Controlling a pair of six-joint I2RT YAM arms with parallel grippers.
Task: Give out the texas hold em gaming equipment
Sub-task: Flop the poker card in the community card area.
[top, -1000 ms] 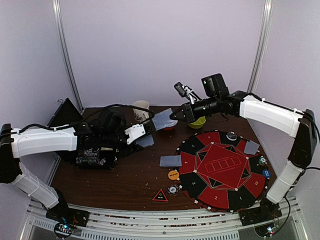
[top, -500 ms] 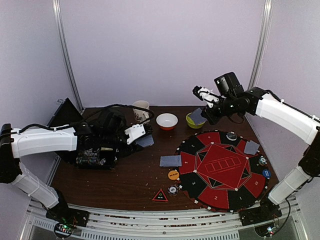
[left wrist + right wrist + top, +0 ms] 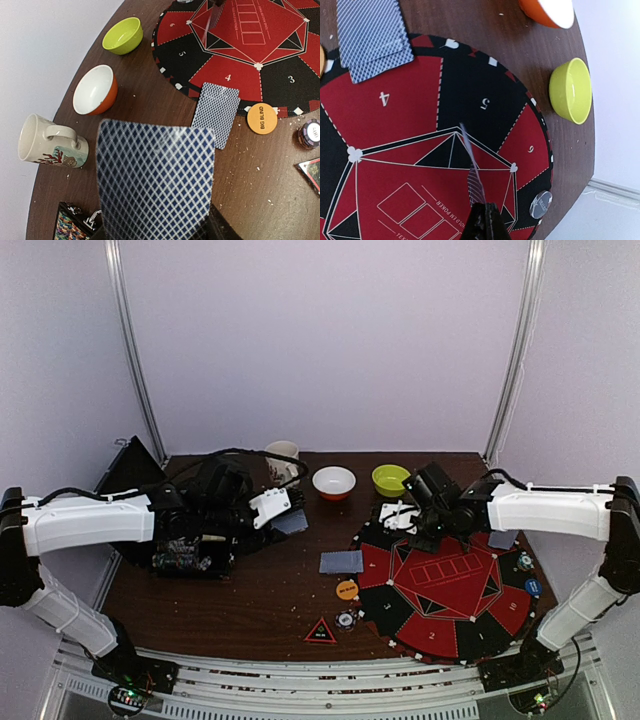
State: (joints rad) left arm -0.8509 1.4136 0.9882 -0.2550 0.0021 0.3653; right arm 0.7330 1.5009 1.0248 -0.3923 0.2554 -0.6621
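The left arm reaches in from the left edge of the tabletop [image 3: 250,590], its white forearm lying almost level above a black case [image 3: 185,552] and its wrist turned toward the middle. The left gripper [image 3: 282,510] is partly closed on a blue-backed card [image 3: 155,185], which fills the lower part of the left wrist view, back to the camera and clear of the wood. Whether it is one card or several cannot be told. Along the far edge stand a cream mug [image 3: 283,454], a white bowl [image 3: 333,481] and a green bowl [image 3: 390,478]. Nearer the middle, two overlapping cards lie face down, overlapping the left rim of the round red-and-black mat [image 3: 430,635]. Just nearer than them sit an orange disc [image 3: 347,589], then a small chip [image 3: 345,619] and a black triangular marker [image 3: 320,631] toward the near edge. The right arm comes in from the right edge, white forearm nearly level, its black wrist bent down over the far left part of the mat. The right gripper [image 3: 400,517] is pinched fully closed on another card [image 3: 475,187], seen edge-on in the right wrist view, pointing down toward the sector marked 5. Whether its lower edge touches the mat cannot be told. On the mat's right side lie another card [image 3: 503,538] and a blue disc [image 3: 532,587].
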